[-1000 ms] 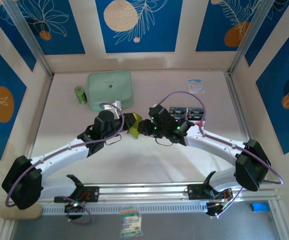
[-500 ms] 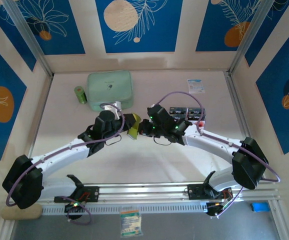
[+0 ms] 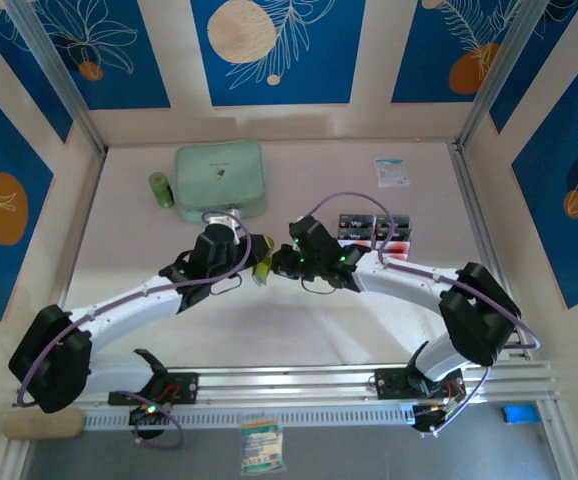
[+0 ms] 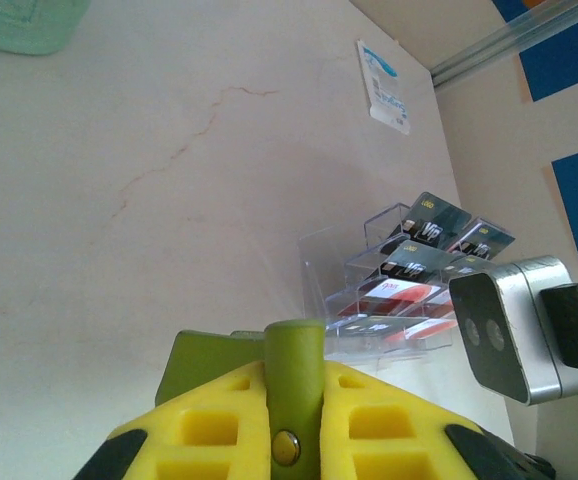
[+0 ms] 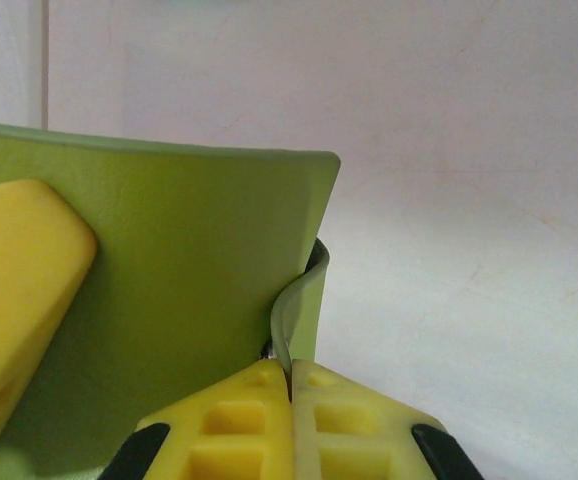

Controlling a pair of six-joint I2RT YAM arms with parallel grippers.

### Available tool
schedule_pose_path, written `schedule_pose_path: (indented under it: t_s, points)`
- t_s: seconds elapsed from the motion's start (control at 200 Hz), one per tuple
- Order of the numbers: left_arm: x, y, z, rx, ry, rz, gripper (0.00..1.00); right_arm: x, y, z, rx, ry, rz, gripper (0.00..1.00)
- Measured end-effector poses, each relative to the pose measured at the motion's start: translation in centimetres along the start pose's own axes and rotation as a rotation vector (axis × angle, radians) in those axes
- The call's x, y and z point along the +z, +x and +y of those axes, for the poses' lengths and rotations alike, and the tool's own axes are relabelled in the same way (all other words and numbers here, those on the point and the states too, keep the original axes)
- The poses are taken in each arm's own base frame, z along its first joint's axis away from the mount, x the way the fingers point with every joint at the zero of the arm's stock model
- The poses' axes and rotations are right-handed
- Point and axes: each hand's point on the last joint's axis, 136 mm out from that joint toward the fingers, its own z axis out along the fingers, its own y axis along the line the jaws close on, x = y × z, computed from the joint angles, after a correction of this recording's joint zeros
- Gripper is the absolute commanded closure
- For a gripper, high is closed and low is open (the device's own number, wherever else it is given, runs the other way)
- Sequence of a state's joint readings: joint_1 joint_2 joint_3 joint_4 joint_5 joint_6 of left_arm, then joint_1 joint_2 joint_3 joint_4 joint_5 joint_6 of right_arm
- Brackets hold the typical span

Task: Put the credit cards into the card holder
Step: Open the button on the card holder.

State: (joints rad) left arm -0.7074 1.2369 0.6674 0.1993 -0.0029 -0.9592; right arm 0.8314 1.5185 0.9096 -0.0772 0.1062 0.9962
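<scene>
card holder [image 3: 263, 254]: olive green, at the centre of the top view, held between the two hands above the desk [image 3: 299, 320]
left hand [image 4: 294, 392]: clamped narrow on the holder's strap — snap button showing
right hand [image 5: 291, 378]: pinched tight on a thin flap edge of the holder
credit cards [image 4: 431, 245]: upright in a clear rack [image 4: 329, 262] — right of centre
mint case [image 3: 221, 180]: upper left

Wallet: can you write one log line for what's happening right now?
left gripper: shut on wallet | right gripper: shut on wallet flap | cards: in clear rack
</scene>
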Motion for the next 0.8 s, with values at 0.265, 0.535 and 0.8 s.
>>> schedule_pose_path:
  t_s: [0.265, 0.535, 0.8]
  points:
    - [-0.1, -0.1, 0.1, -0.001, -0.008, -0.007, 1.00, 0.5, -0.2, -0.4, 0.018, -0.027, 0.020, 1.00]
    - [-2.4, -1.6, -1.5, -0.004, 0.033, -0.059, 1.00, -0.1, -0.9, -0.7, 0.020, -0.019, -0.004, 1.00]
    - [-11.7, -10.5, -14.5, 0.015, 0.445, -0.338, 1.00, 0.1, 1.7, -13.6, 0.125, 0.405, 0.054, 1.00]
